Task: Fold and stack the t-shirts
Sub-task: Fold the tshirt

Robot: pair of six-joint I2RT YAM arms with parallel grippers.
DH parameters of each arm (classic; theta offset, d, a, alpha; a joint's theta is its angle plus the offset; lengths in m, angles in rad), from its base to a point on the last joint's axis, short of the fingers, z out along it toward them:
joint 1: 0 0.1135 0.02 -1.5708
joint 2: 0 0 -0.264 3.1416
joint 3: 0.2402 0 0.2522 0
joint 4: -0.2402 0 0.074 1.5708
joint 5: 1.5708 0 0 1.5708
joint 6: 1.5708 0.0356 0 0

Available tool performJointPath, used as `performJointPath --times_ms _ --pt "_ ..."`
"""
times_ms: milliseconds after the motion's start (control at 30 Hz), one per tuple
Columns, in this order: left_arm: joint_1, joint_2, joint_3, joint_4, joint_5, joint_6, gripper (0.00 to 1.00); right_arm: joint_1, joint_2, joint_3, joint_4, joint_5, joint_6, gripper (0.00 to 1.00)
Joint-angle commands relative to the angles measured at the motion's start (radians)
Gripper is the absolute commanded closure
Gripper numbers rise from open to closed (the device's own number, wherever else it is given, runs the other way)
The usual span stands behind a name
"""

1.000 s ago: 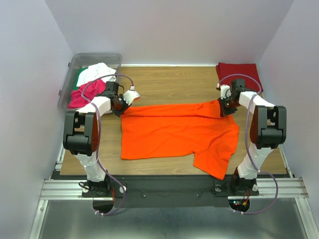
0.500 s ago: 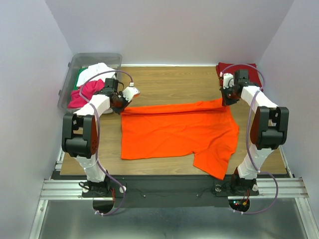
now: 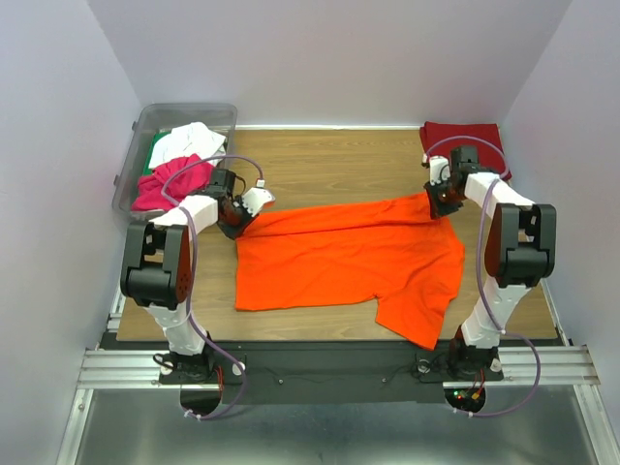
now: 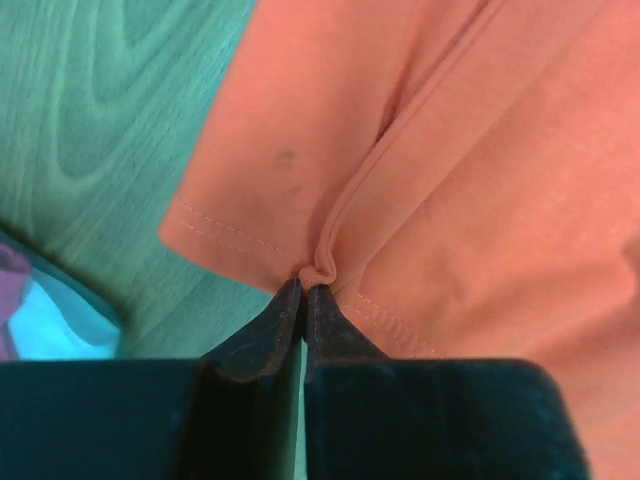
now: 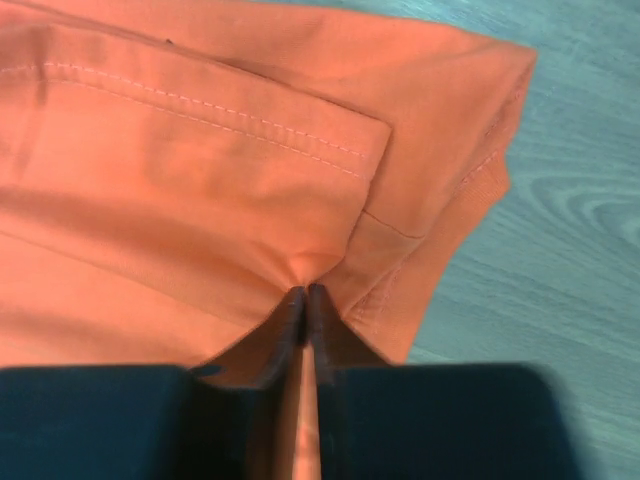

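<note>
The orange t-shirt (image 3: 339,257) lies spread in the middle of the wooden table (image 3: 329,160), and one part of it reaches toward the near edge on the right side. Its far edge is folded over and makes a band across the shirt.

The left gripper (image 3: 242,215) is low at the far left corner of this shirt. In the left wrist view its fingers are pressed together and a small pucker of the orange hem (image 4: 318,268) sits at the tips, so it pinches the cloth there. The right gripper (image 3: 436,201) is at the far right corner. Its fingers are also closed, with orange cloth (image 5: 200,200) caught between them.

Farther away on the left stands a clear bin (image 3: 145,121) with a magenta shirt (image 3: 160,184), a white shirt (image 3: 189,139) and a green shirt (image 3: 155,152) inside. In the far right corner lies a folded dark red shirt (image 3: 465,139), just behind the right gripper.
</note>
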Motion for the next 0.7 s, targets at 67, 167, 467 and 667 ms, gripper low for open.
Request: performJointPath --times_ms 67,167,467,667 --pt "0.004 -0.059 0.022 -0.083 0.026 0.030 0.52 0.000 -0.073 0.019 0.008 0.021 -0.019 0.64" --pt "0.004 -0.090 0.076 -0.114 0.084 0.011 0.50 0.000 -0.099 0.085 -0.006 -0.024 0.015 0.52" --pt "0.002 -0.053 0.157 -0.123 0.116 -0.029 0.49 0.000 0.097 0.287 -0.072 -0.071 0.084 0.51" --pt "0.002 -0.033 0.172 -0.119 0.124 -0.035 0.48 0.001 0.154 0.298 -0.075 -0.104 0.092 0.52"
